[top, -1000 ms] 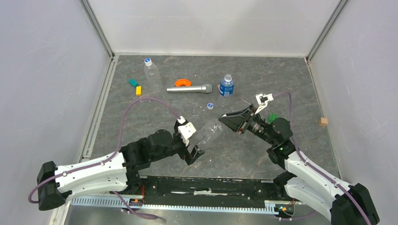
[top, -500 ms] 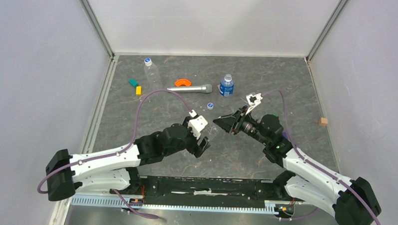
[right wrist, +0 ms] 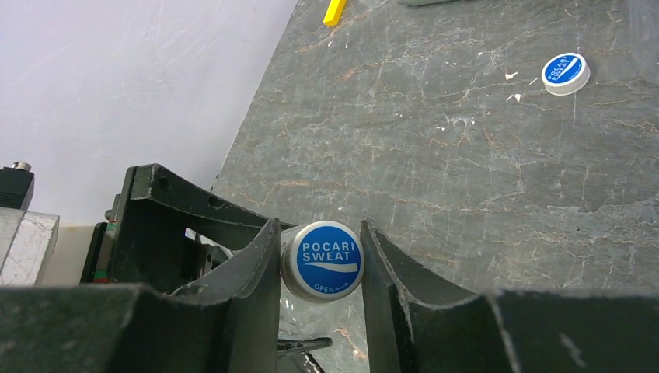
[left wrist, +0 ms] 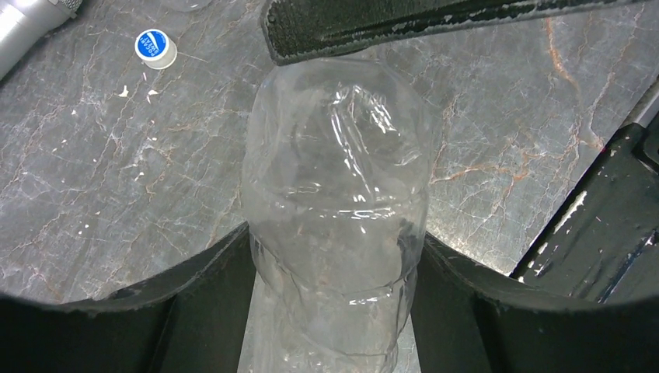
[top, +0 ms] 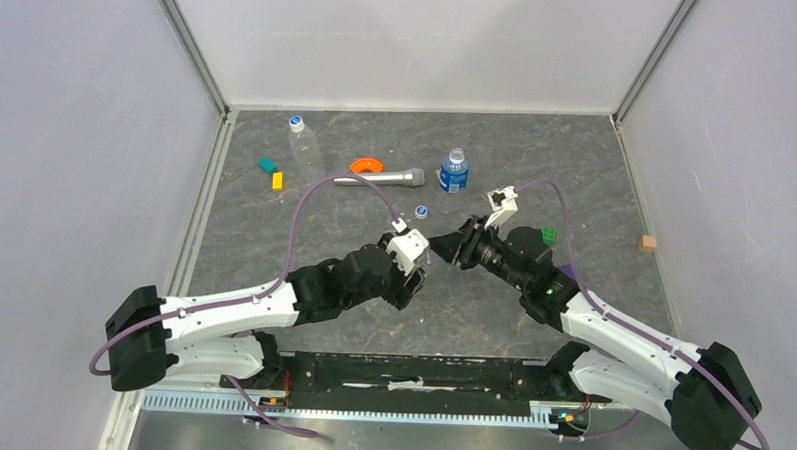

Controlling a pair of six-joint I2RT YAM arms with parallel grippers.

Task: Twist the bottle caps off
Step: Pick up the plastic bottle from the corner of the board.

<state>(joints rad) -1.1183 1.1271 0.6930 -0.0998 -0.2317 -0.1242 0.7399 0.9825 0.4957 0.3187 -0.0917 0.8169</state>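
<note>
Wide shot first: on the grey marbled table (top: pixel 596 172) both arms meet nose to nose at mid-table, and between them is the clear bottle (left wrist: pixel 334 171), seemingly held off the surface. The left gripper (left wrist: pixel 334 252) is closing on its crumpled body, a finger to each side. The right gripper (right wrist: pixel 319 231) is pinched on the blue-topped cap (right wrist: pixel 322 261) at the other end. So this reads as the unscrewing step itself: body being braced, cap gripped. The next move, I'd say, calls for the right wrist to roll about the bottle's axis while the left holds firm. That thin wall looks soft, so the body twisting instead of the thread is the risk. Further back, the blue-label bottle (top: pixel 454 172) stands uncapped, as far as I can tell. A third bottle (top: pixel 305 150) stands near the left wall with its cap on, so there is work left. One loose cap (top: pixel 421 212) sits just beyond the grippers. From above, the held bottle is almost hidden between the grippers. The left wrist camera shows the fingers around the body but not the cap. Only the right wrist camera shows the cap seated between the fingers, lettering readable.
</note>
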